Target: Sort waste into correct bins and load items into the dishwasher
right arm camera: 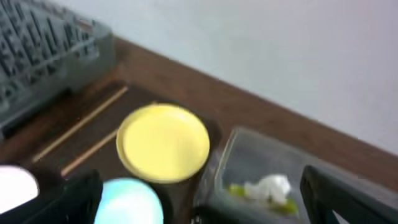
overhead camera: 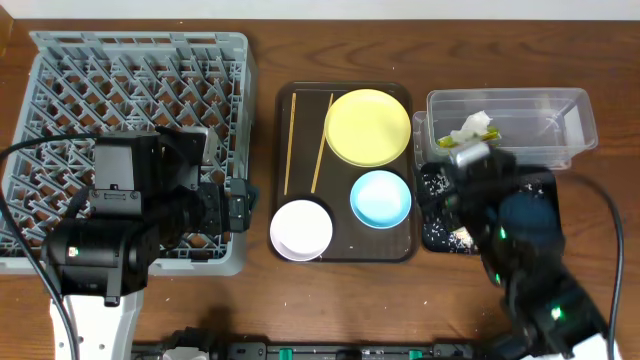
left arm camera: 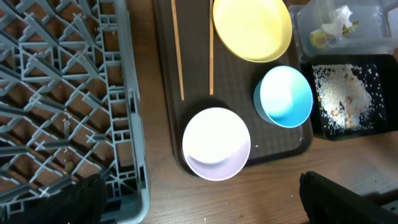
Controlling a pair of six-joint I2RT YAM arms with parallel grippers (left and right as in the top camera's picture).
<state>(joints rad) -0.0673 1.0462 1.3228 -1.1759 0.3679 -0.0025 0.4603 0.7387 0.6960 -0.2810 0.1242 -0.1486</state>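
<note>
Big grey dish rack (overhead camera: 60, 120) fills the left, with a narrow strip of bare table (overhead camera: 265, 140) between its right rim and the brown tray (overhead camera: 350, 243), whose other edge sits just beside the clear tub (overhead camera: 570, 110) and black tray (left arm camera: 385, 121). On the brown tray are the pale yellow plate (overhead camera: 368, 127), light blue bowl (overhead camera: 380, 197), white bowl (overhead camera: 301, 228) and two chopsticks (overhead camera: 290, 145); crumpled paper (overhead camera: 478, 124) and snack wrapper (overhead camera: 462, 137) lie in the tub, rice scraps (left arm camera: 342, 93) in the black tray. Left gripper (left arm camera: 208, 196) hangs over the rack's near right corner, fingers wide apart and holding nothing, while the right gripper (right arm camera: 205, 199) hangs over the black tray, fingers likewise spread.
</note>
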